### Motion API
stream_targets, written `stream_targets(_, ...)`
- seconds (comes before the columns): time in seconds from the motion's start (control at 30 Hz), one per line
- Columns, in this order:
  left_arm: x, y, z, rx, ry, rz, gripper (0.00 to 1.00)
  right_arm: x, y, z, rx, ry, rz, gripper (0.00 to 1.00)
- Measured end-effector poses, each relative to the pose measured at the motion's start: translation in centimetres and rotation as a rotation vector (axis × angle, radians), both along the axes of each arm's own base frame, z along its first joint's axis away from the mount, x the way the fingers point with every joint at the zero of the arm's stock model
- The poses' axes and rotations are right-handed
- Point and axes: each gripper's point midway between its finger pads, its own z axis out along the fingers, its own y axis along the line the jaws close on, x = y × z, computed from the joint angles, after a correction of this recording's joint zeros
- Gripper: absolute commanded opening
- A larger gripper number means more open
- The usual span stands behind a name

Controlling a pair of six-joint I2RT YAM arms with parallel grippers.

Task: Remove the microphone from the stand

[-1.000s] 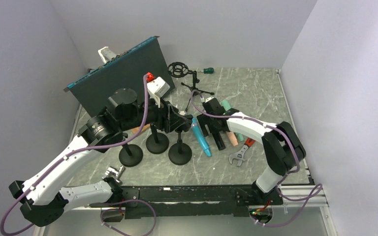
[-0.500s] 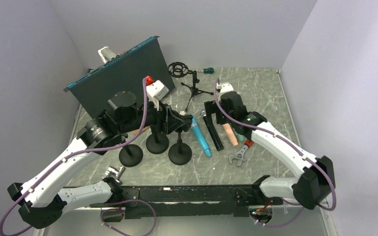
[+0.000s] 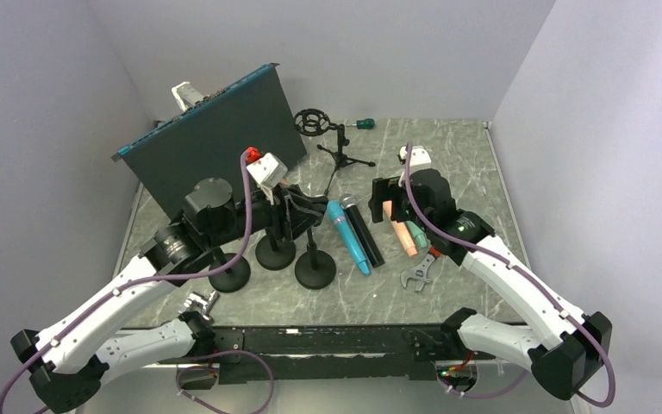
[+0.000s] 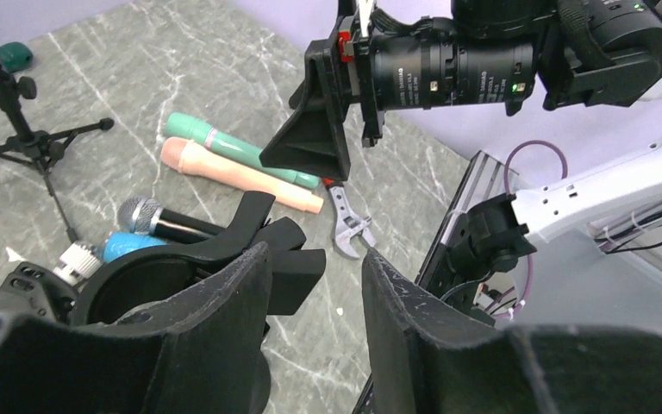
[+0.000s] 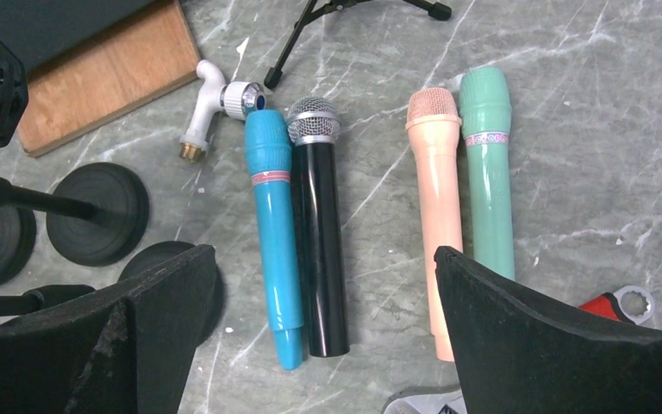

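Note:
Three black stands with round bases (image 3: 315, 269) stand left of centre. The clip (image 4: 181, 259) of one is empty; my left gripper (image 4: 312, 254) is open around its end, also seen from above (image 3: 303, 211). A black microphone (image 5: 319, 233) lies on the table against a blue one (image 5: 274, 216), with a pink one (image 5: 440, 198) and a green one (image 5: 489, 164) to their right. My right gripper (image 5: 323, 252) is open and empty, raised above these microphones (image 3: 394, 207).
A dark panel (image 3: 215, 138) leans at the back left, with a wood board (image 5: 103, 78) and a white tap fitting (image 5: 211, 103) near it. A small tripod (image 3: 340, 155) stands behind. A wrench (image 3: 418, 272) lies by the pink microphone.
My right gripper has risen and moved right, away from the black microphone, which now lies beside the blue one. My left gripper has dipped slightly by the stands.

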Motion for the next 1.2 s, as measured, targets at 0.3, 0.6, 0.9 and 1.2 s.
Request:
stream_targets(0.3,-0.5,-1.6,-4.1,-0.001,0.091,-0.06,0.44,-0.3,0.2,-0.4,0.012,0.019,0.009,1.0)
stream_targets(0.6,-1.1,-1.7,-8.5,0.059,0.203,-0.076,0.44,-1.1,0.7,0.7,0.051,0.001,0.051,1.0)
stream_targets(0.9,-1.1,-2.4,-8.7,0.009,0.2,-0.095,0.47,-2.6,0.6,3.9,0.141,-0.077,0.082,1.0)
stream_targets(1.2,-1.0,-2.1,-7.9,0.072,0.209,-0.09,0.57,-3.5,0.5,3.4,0.178,-0.073,0.086,1.0)
